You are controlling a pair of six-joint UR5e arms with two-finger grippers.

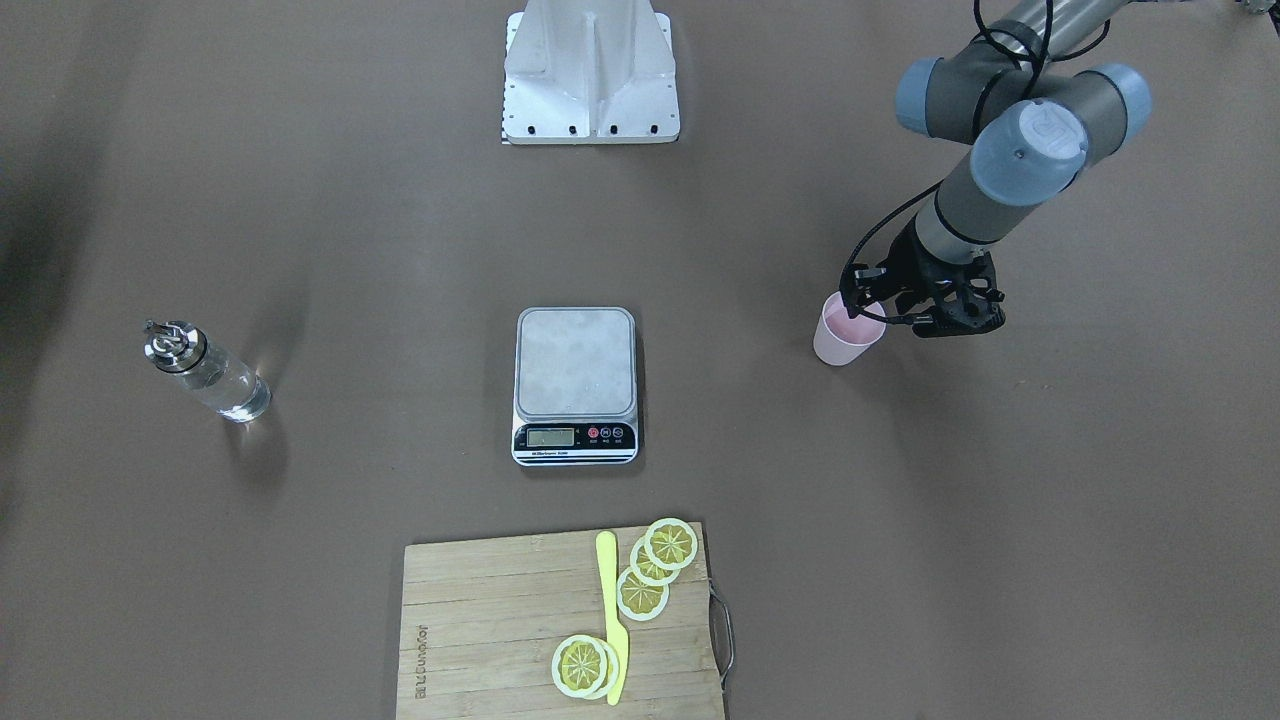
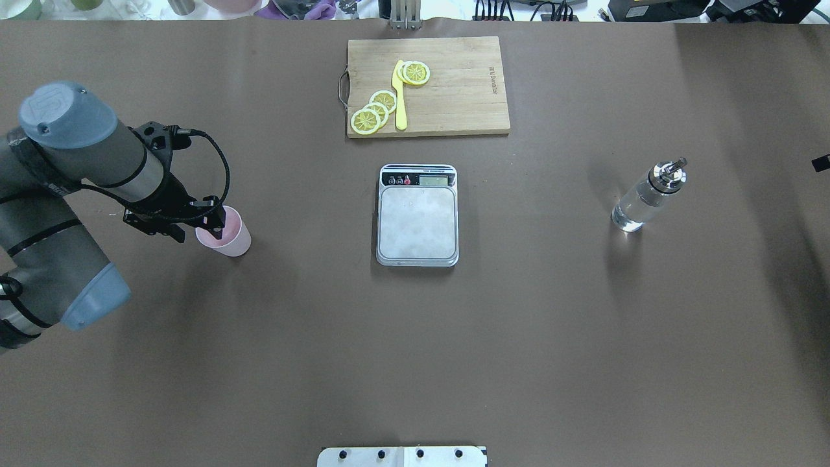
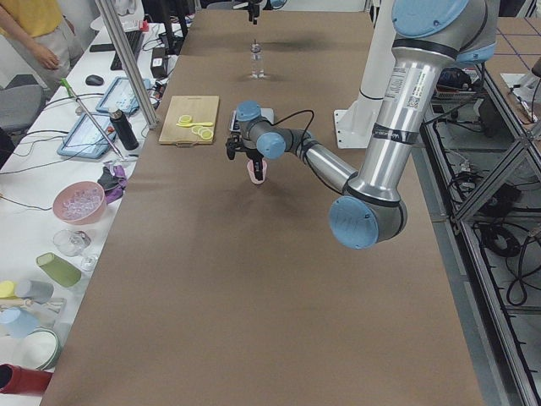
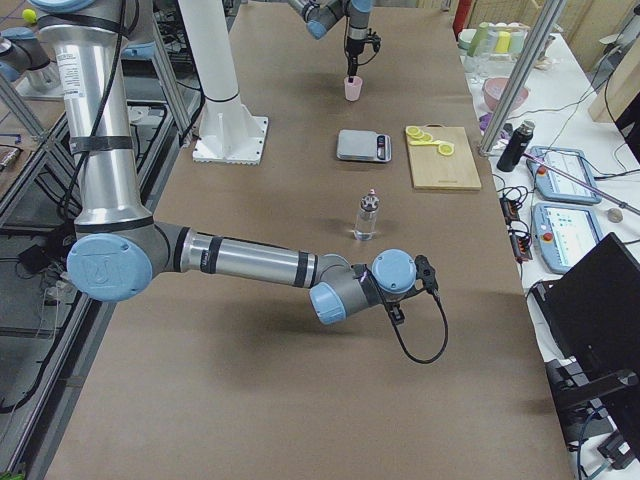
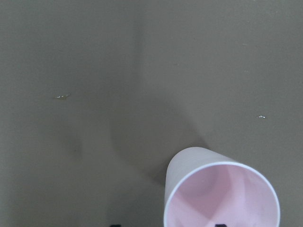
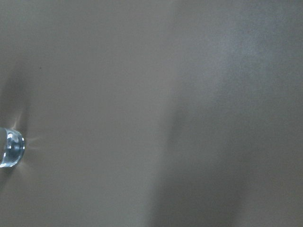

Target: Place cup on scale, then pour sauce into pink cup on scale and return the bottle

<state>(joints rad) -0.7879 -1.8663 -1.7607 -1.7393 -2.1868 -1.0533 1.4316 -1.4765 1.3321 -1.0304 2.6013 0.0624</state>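
You are lining up the grasp on the cup, which is standing upright on the table on the robot's left, well apart from the scale. The left gripper is sitting open astride the cup's near wall. In the left wrist view one fingertip is showing inside the rim and the other outside, with a gap between that outer finger and the wall.

Judging from that, you are wanting a gentle pinch. The cup looks light and thin-walled, so a hard or off-centre close is likely to tip or squash it. Lift straight up before carrying it across.

Bare table is lying all the way from the cup to the scale. The board is sitting beyond the scale's display end, out of the path. Aim for the middle of the platform, since the cup is narrower than it.

The bottle is standing far off on the right. The right gripper is waiting near the bottle, and its jaws are open.
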